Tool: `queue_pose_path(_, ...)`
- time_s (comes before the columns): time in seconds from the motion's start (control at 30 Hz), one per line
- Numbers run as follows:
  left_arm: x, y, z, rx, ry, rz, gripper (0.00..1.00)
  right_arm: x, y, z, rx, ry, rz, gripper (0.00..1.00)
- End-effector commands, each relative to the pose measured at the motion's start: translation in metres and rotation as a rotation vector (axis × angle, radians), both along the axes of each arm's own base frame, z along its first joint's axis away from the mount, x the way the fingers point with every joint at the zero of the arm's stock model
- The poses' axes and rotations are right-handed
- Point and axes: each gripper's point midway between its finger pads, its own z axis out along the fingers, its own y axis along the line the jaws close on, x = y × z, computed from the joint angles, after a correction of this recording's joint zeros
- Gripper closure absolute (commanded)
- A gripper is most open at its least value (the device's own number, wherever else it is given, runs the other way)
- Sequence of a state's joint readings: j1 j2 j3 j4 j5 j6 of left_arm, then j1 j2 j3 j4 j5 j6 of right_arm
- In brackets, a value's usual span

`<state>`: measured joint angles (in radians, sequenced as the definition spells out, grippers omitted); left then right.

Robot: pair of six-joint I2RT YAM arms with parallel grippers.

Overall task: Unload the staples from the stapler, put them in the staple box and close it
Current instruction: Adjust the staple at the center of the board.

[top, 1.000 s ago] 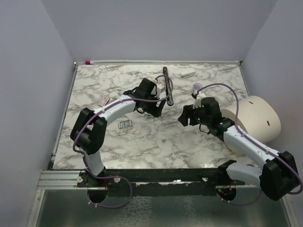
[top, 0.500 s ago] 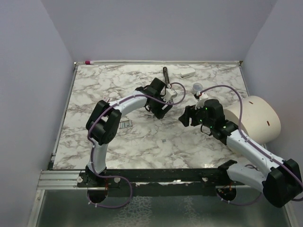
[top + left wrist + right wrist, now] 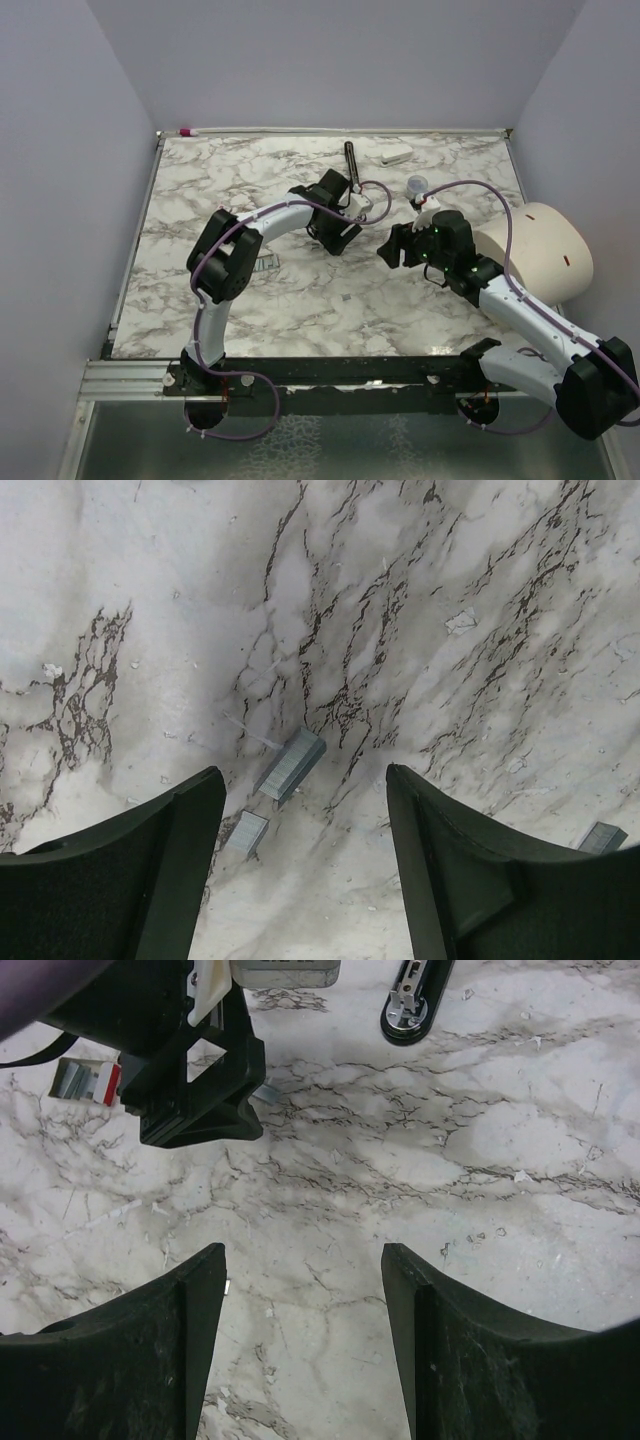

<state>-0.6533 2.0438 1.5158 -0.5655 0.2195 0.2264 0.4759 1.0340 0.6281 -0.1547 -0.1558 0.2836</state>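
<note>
A: What does the left wrist camera catch that the overhead one misses?
B: The staples [image 3: 290,764], short silvery-grey metal strips lying flat on the white, grey-veined marble tabletop [image 3: 300,310]. One lies between the dark fingers [image 3: 150,880] of the left gripper [image 3: 303,780]. A smaller one is at 7 o'clock from it, and a third sits at the frame's 4 o'clock edge. From above at least one shows as a small grey piece.

A: And the pincers?
B: The left one's fingers stand apart over that strip, holding nothing. I cannot tell whether the tips touch the marble. The right gripper [image 3: 302,1250] is spread too, over bare marble.

A: Where is the staple box?
B: The tiny red-and-white rectangular staple box [image 3: 85,1080], open with grey staples in it, lies flat on the marble. The right wrist view has it at 10 o'clock, past the left gripper. Overhead the box [image 3: 266,263] is at 8 o'clock from the left gripper, just beside that arm's elbow and apart from both grippers.

A: What else is around?
B: The stapler, long, thin and black, lies at 12 o'clock from the left gripper. Overhead, the left wrist hides its near end, which only the right wrist view shows. A small white block [image 3: 397,155] is at 1 o'clock. A big cream cylinder [image 3: 545,250] lies at 3 o'clock from the right gripper.

A: What has changed since a second ago?
B: The left arm has folded, its elbow swinging toward the centre and its gripper shifting slightly toward 3 o'clock. The right gripper has barely moved.
</note>
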Motion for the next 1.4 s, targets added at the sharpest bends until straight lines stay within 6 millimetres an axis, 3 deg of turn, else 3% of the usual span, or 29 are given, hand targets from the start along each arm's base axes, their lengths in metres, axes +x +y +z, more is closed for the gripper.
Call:
queue_pose_path(0.0,-0.005,-0.001,-0.01,0.016,0.031,0.001,0.32,0.001,0.003,0.003,0.023,-0.022,0.018,0.36)
queue_pose_path(0.13,-0.01,-0.003,-0.012,0.014,0.052,0.006,0.35,0.001,0.004,0.004,0.024,-0.024,0.018,0.36)
queue_pose_path(0.3,-0.017,-0.001,-0.011,0.009,0.074,0.03,0.48,0.002,0.004,0.004,0.025,-0.026,0.021,0.36)
queue_pose_path(0.47,-0.024,0.003,-0.008,0.008,0.086,0.077,0.53,0.002,0.005,0.003,0.024,-0.025,0.024,0.36)
queue_pose_path(0.93,-0.042,-0.011,-0.001,-0.072,0.16,0.212,0.59,-0.002,0.011,-0.005,0.047,0.012,0.043,0.36)
queue_pose_path(1.13,-0.052,-0.03,0.014,-0.232,0.201,0.24,0.51,-0.001,0.012,-0.01,0.05,0.047,0.033,0.36)
queue_pose_path(1.27,-0.044,-0.011,0.032,-0.248,0.141,0.303,0.51,-0.002,0.011,-0.019,0.031,0.104,0.016,0.36)
queue_pose_path(1.37,-0.035,0.02,0.053,-0.292,0.1,0.387,0.49,-0.001,0.014,-0.028,0.011,0.144,0.042,0.35)
